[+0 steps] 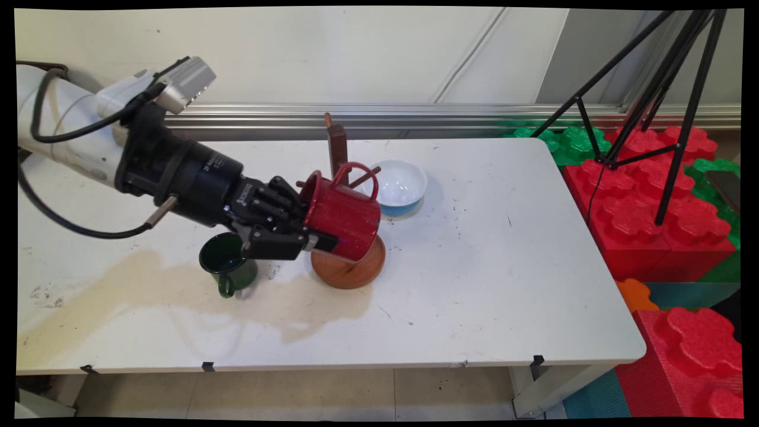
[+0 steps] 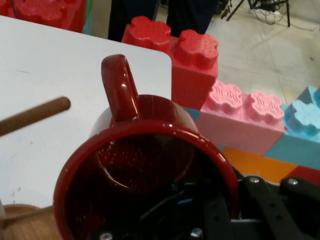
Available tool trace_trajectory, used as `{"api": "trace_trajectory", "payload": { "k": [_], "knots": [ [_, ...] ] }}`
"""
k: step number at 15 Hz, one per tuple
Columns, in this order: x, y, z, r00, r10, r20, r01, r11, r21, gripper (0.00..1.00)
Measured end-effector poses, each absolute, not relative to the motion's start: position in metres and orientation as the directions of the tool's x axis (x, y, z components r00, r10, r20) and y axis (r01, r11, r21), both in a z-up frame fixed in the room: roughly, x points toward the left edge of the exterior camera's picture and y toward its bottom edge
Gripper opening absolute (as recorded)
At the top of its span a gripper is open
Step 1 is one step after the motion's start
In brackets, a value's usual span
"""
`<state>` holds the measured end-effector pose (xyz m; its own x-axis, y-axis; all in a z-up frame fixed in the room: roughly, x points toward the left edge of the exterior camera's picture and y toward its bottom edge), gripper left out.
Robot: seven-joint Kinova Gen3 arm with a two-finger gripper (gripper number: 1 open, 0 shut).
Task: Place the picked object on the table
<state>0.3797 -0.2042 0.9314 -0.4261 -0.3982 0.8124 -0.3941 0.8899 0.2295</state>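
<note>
Left of the wooden mug stand (image 1: 348, 261), a green mug (image 1: 227, 261) stands upright on the white table (image 1: 486, 284), just under the gripper (image 1: 309, 232). The gripper is closed on the wall of a red mug (image 1: 343, 214), holding it tilted on its side over the stand's round base, handle up and, it seems, close to a peg (image 2: 34, 116). Right of the stand, behind it, sits a white and blue bowl (image 1: 399, 185).
</note>
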Motion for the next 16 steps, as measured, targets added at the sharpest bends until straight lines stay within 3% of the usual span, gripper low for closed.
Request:
{"api": "trace_trajectory", "payload": {
  "k": [16],
  "knots": [
    [0.444, -0.194, 0.936, -0.622, -0.355, 0.698, -0.377, 0.917, 0.130, 0.00]
  ]
}}
